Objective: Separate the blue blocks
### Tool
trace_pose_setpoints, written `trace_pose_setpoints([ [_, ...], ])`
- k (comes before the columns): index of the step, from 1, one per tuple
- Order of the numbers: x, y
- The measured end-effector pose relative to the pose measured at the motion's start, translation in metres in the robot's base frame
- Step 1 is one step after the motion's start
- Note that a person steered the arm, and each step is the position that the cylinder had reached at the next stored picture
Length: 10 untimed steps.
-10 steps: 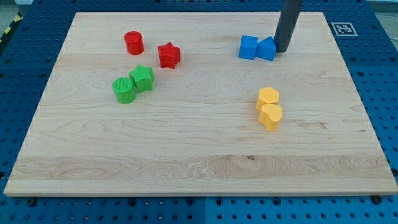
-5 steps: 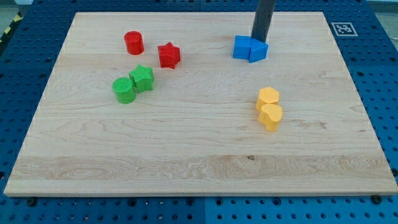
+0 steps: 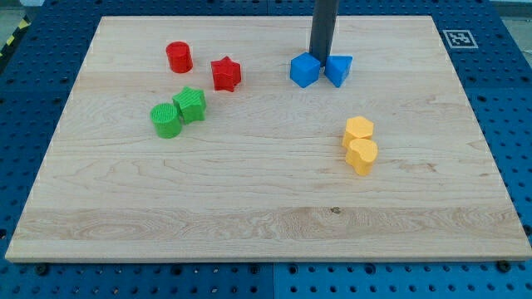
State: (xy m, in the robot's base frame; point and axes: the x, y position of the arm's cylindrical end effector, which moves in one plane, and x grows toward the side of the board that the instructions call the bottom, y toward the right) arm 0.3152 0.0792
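Note:
Two blue blocks lie near the view's top, right of centre: a blue cube on the left and a blue wedge-shaped block on the right, with a narrow gap between them. My tip stands at the top of that gap, touching or almost touching both blocks. The dark rod rises straight up out of the view's top.
A red cylinder and a red star lie at the upper left. Two green blocks touch each other below them. Two yellow blocks touch each other at the right of centre. The wooden board ends on a blue pegboard.
My tip moved left along the top of the blue blocks, from their right side to between them. The blue pair slid left and split apart slightly.

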Motion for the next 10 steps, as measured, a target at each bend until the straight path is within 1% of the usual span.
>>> trace_pose_setpoints([
  [2, 0.028, 0.012],
  [3, 0.037, 0.008],
  [8, 0.034, -0.031],
  [9, 0.051, -0.028],
  [10, 0.08, -0.015],
])
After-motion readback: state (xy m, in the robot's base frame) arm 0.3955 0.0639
